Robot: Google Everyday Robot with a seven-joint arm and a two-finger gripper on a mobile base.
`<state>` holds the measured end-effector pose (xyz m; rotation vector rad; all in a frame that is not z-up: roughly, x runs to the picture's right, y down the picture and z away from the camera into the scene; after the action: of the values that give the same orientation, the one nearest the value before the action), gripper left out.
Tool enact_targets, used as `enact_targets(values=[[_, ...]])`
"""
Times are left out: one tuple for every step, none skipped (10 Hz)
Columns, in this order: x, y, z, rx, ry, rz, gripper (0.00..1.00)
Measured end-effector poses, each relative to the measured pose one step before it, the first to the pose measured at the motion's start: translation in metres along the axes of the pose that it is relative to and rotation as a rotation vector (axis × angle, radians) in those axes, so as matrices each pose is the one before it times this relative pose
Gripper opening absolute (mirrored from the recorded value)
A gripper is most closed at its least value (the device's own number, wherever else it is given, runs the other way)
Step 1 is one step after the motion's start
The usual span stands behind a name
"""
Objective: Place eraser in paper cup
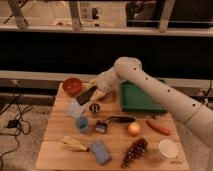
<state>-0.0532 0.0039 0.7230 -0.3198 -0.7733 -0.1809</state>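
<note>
The eraser [86, 95] is a flat dark block, tilted, held off the wooden table [55, 150] at its back left. My gripper [94, 90] is shut on the eraser's upper right end, and the white arm reaches in from the right. The paper cup [167, 149] is wide and white and stands upright at the table's front right corner, far from the gripper.
A red bowl [72, 86] sits left of the gripper and a green tray [139, 97] right of it. Below the eraser are a small metal cup [94, 108], a blue cup [82, 123] and a blue block [100, 151]. Grapes [135, 150], a round fruit [133, 129] and a red vegetable [158, 127] lie near the paper cup.
</note>
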Motion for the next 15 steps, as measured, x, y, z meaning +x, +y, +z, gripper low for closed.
enact_targets(values=[[0.00511, 0.00544, -0.01685, 0.02084, 0.0216, 0.01157, 0.02], [0.00171, 0.00256, -0.006, 0.00703, 0.00822, 0.00396, 0.02], [-0.00117, -0.00009, -0.0002, 0.00062, 0.00001, -0.00123, 0.02], [-0.00139, -0.00011, 0.00145, -0.00192, -0.00181, -0.00208, 0.02], [0.00192, 0.00037, -0.00185, 0.00245, 0.00216, 0.00314, 0.02], [-0.00004, 0.00007, 0.00023, -0.00028, -0.0003, -0.00002, 0.02], [-0.00178, -0.00056, 0.0012, -0.00133, -0.00183, -0.00225, 0.02], [0.00088, 0.00008, 0.00087, 0.00112, -0.00014, 0.00409, 0.02], [0.00347, -0.00035, 0.00058, 0.00852, 0.00642, 0.01449, 0.02], [0.00855, 0.00051, -0.0048, 0.01493, 0.01031, 0.01739, 0.02], [0.01026, 0.00035, -0.01047, 0.01626, 0.01197, 0.01676, 0.02], [0.00934, 0.00053, -0.01007, 0.01363, 0.00863, 0.01221, 0.02], [0.0148, 0.00165, -0.01654, 0.01878, 0.01446, 0.01667, 0.02], [0.01231, 0.00182, -0.01568, 0.01603, 0.01621, 0.0144, 0.02], [0.0071, 0.00116, -0.01016, 0.00935, 0.01238, 0.00794, 0.02]])
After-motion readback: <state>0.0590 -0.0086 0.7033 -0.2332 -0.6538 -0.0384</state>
